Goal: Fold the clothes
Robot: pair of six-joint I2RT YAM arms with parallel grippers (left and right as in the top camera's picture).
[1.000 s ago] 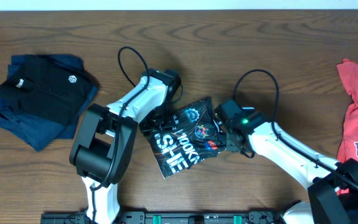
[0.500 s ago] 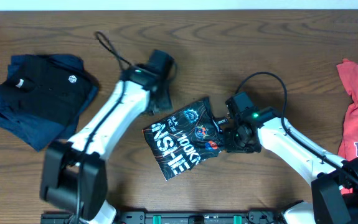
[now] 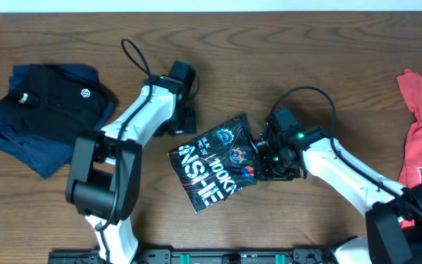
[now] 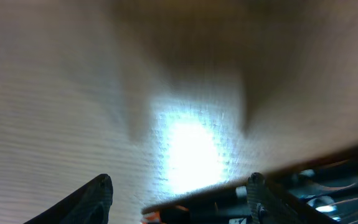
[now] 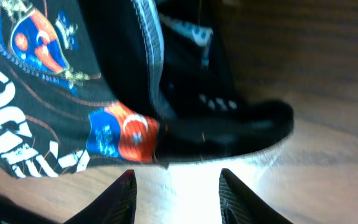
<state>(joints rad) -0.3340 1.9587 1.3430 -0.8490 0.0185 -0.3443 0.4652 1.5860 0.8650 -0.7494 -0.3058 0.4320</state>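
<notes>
The jersey [image 3: 212,163] lies as a small folded packet in the middle of the table [image 3: 343,81], a little tilted. In the last second my left gripper [image 3: 183,121] has left its upper left edge and now hangs over bare wood just beside it, fingers apart, empty. The right gripper [image 5: 175,180] has widened too: fingers apart, the packet's right edge just before the tips, not between them. I judge this fold released and nearly finished.
</notes>
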